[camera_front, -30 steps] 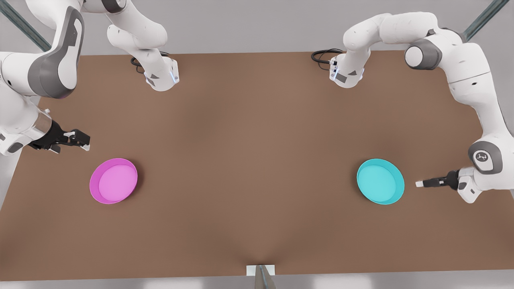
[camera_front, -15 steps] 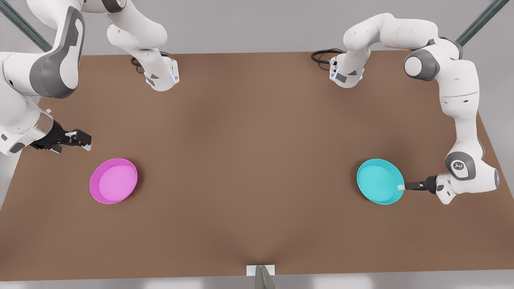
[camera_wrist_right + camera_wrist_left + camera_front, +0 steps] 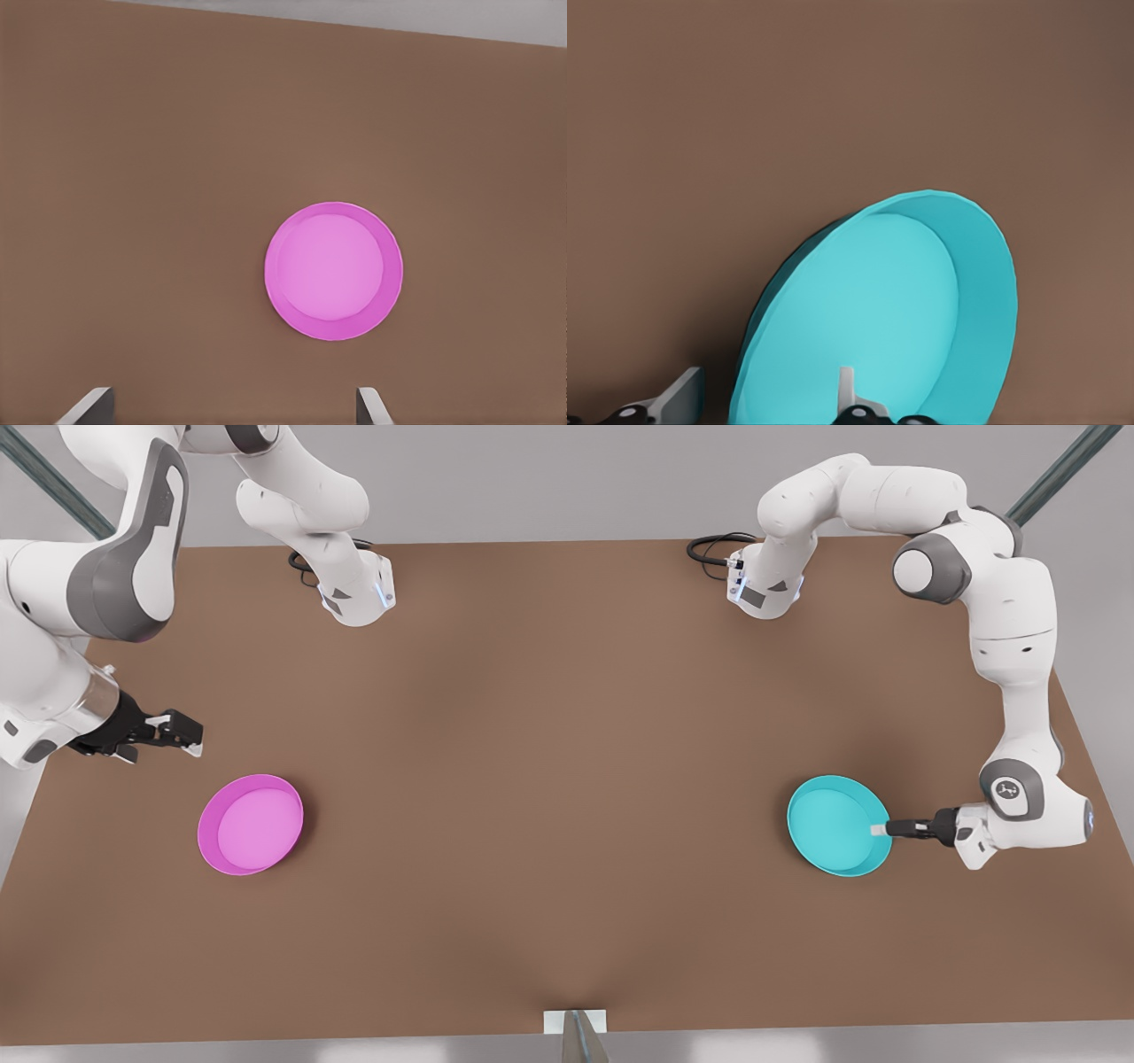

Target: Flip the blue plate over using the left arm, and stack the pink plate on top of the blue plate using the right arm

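The blue plate (image 3: 838, 825) lies rim up on the brown desk (image 3: 567, 779), toward the near edge at the front view's right. The left gripper (image 3: 879, 829) reaches in level from the right, its jaws open and straddling the plate's right rim: in the left wrist view one finger (image 3: 847, 390) sits over the plate's inside and the other finger (image 3: 680, 395) outside the rim. At about the same depth, at the front view's left, the pink plate (image 3: 251, 824) lies rim up, alone on the desk. A little farther back and more to the left, the right gripper (image 3: 188, 737) hovers above the desk with jaws open, apart from the pink plate.
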You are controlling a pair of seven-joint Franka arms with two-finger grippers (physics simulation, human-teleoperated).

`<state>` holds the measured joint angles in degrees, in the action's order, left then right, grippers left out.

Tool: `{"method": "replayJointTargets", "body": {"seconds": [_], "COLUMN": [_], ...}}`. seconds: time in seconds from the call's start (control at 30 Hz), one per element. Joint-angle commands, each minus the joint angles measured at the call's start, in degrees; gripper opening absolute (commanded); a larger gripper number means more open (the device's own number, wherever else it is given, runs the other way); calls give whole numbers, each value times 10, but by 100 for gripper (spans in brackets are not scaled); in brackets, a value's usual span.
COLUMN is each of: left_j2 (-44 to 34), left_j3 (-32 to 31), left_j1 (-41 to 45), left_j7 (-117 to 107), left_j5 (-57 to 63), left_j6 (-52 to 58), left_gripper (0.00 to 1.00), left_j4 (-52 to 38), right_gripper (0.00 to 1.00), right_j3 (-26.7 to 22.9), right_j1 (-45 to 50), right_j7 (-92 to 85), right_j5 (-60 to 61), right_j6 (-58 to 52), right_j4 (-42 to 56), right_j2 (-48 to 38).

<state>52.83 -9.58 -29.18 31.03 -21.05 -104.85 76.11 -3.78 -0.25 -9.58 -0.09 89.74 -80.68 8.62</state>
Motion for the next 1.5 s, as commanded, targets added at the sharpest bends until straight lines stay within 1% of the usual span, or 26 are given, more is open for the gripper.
{"method": "replayJointTargets", "body": {"seconds": [0.0,0.3,0.37,0.43,0.47,0.5,0.7,0.77,0.8,0.97,1.03,1.23,1.3,1.37,1.4,1.47], "left_j2": [0,5,6,10,10,10,12,13,13,17,18,17,18,18,18,18], "left_j3": [0,0,0,0,0,0,1,1,2,2,2,2,3,3,3,3], "left_j1": [0,0,0,0,0,0,0,0,0,0,0,0,0,0,0,0], "left_j7": [0,-2,-2,-1,-1,0,0,0,0,0,0,1,1,1,1,1], "left_j5": [-2,-4,-4,-4,-3,-3,-3,-3,-3,-3,-3,-2,-1,-1,-1,0], "left_j6": [0,-5,-4,-2,-2,-2,-7,-7,-7,-7,-7,-5,-5,-6,-6,-5], "left_gripper": [66,64,61,52,50,49,49,47,47,46,44,44,41,40,38,37], "left_j4": [0,2,2,2,2,2,2,2,2,2,2,2,1,2,2,1], "right_gripper": [100,100,100,100,100,100,100,100,100,100,100,100,100,100,100,100], "right_j3": [0,0,0,0,0,0,1,1,7,8,9,9,9,8,8,9], "right_j1": [0,-1,-1,-1,-1,0,-1,0,-1,-1,-1,-1,-1,-1,-1,-1], "right_j7": [0,0,0,0,0,0,-1,0,0,0,1,0,-1,-3,-3,-2], "right_j5": [0,1,1,1,1,1,1,2,2,1,1,1,1,1,0,1], "right_j6": [0,1,1,1,1,1,4,4,4,4,5,4,4,4,4,-1], "right_j4": [0,0,0,0,1,1,2,3,3,17,21,21,21,20,19,20], "right_j2": [0,0,0,0,0,0,0,3,3,15,15,15,15,15,15,15]}}
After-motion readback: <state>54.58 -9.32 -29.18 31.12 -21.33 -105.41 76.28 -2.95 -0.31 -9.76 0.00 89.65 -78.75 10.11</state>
